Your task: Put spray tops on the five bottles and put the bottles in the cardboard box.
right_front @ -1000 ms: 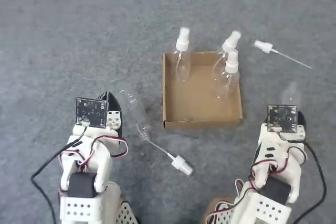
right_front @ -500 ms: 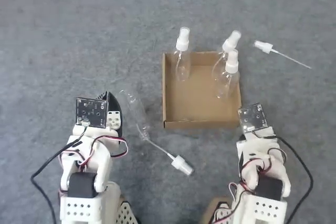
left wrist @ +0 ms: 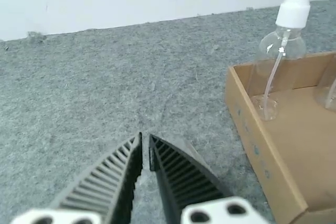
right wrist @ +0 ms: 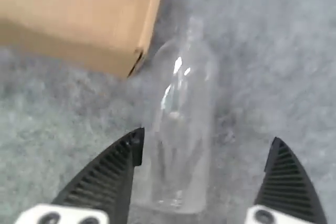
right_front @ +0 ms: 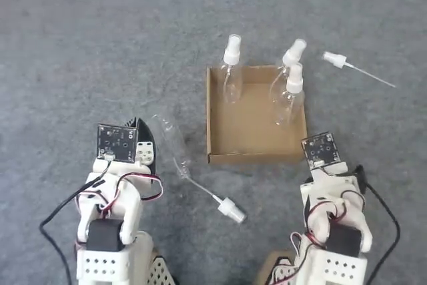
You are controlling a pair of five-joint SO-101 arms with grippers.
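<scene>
My right gripper (right wrist: 206, 140) is open, its fingers on either side of a clear topless bottle (right wrist: 184, 129) that lies on the carpet beside a corner of the cardboard box (right wrist: 79, 19). My left gripper (left wrist: 146, 139) is shut on nothing, well above the carpet. Just right of it lies another topless bottle (right_front: 170, 141). A spray top (right_front: 231, 210) with its tube lies nearer the front. The cardboard box (right_front: 257, 145) holds three bottles with spray tops (right_front: 231, 71) (right_front: 288, 61) (right_front: 290, 98). Another loose spray top (right_front: 339, 61) lies at the back right.
Grey carpet covers the table. The right arm (right_front: 327, 171) sits just off the box's near right corner. The left arm (right_front: 120, 158) is at the front left. A pale wall edge runs along the back.
The right arm has swung left from the right side to the box's near right corner. The faint bottle seen at the right a second ago no longer shows there. The left arm has kept still.
</scene>
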